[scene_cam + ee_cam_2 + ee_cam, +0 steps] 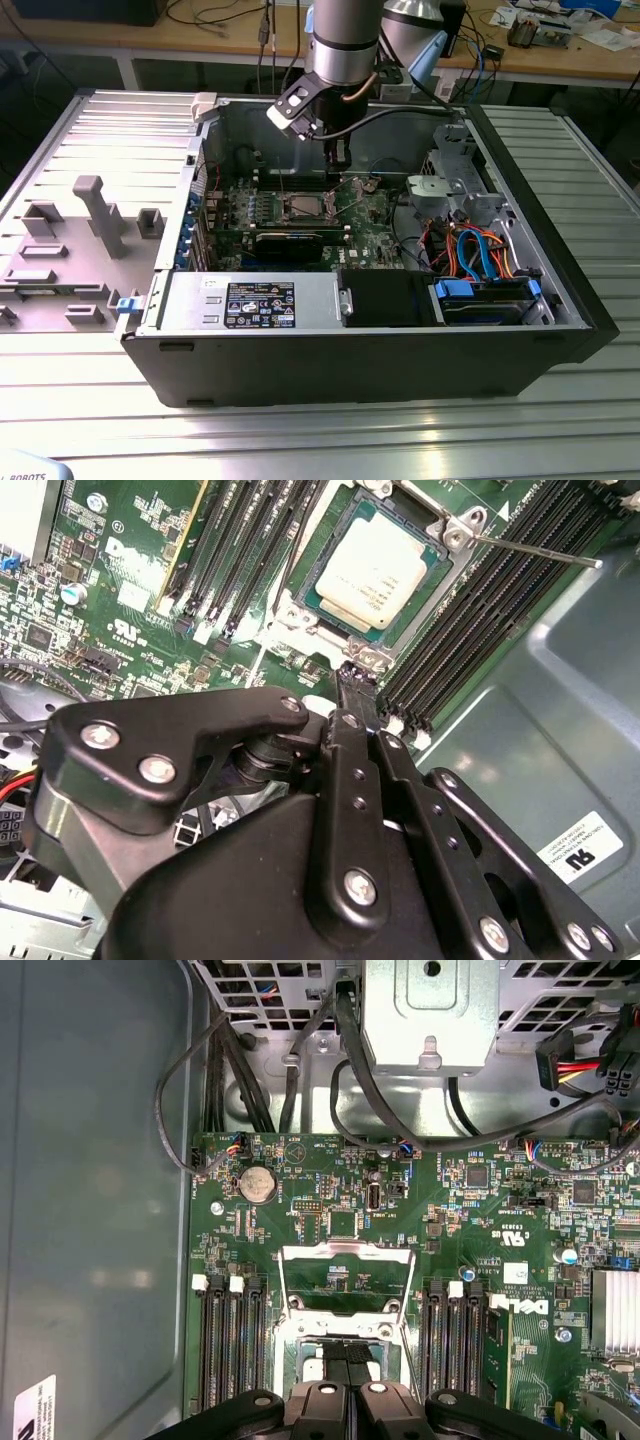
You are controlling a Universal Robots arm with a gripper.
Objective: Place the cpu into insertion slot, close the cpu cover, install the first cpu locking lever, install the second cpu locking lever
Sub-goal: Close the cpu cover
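The cpu (372, 565) already lies flat in the insertion slot (296, 613). It is a small grey square with a dull shine, sitting inside a silver rim on the green motherboard (330, 1175). So the job in hand looks like shutting the cpu cover (345, 1251). That cover is a thin silver frame with a big square hole. It lies flipped open just beside the slot, on the exterior view's right. The gripper (352, 672) hangs right over the spot where cover and slot meet, inside the open computer case (400, 360). Its two black fingers are pressed together, with nothing seen between them. To do this well, I think it should push the frame over slowly and evenly, so the hard metal comes down flat and does not scrape the chip. A thin shiny lever (530, 550) sticks out from one corner of the slot, and it should not get trapped under the frame.
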